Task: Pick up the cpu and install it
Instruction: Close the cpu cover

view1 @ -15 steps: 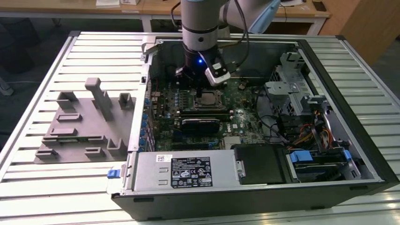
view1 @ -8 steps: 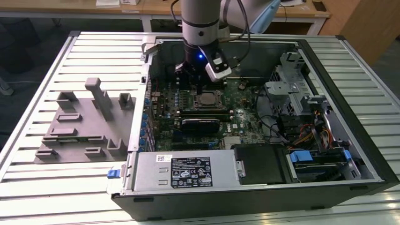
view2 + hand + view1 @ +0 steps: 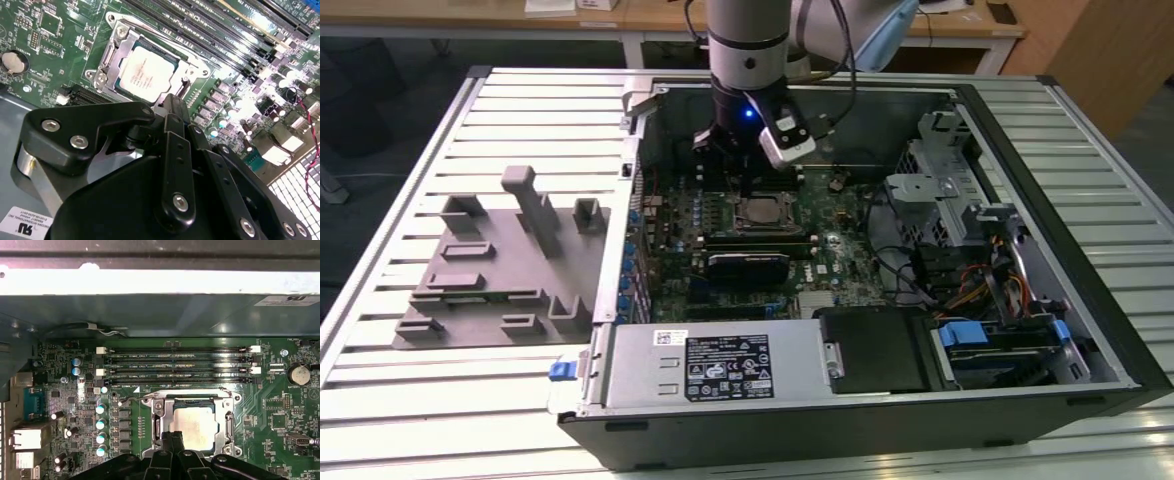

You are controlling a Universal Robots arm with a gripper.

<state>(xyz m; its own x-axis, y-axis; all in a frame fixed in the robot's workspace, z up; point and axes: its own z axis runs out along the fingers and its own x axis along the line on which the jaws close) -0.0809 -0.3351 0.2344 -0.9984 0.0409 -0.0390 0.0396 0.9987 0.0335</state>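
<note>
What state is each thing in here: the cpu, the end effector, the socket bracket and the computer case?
cpu, seated flat in its socket on the motherboard, not held.
end effector, shut, holding nothing, its tip at the cpu's edge.
socket bracket, lying flat around the cpu; whether it is latched cannot be told.
computer case, lying on its side, open on top.

Black label (image 3: 727,367) with white print and symbols on power supply box (image 3: 640,372), too small to read. Faint print on cpu (image 3: 147,74) lid, unreadable. Tiny white silkscreen beside memory slots (image 3: 175,362). White sticker (image 3: 287,300) on case wall (image 3: 150,315), letters not legible.
</note>
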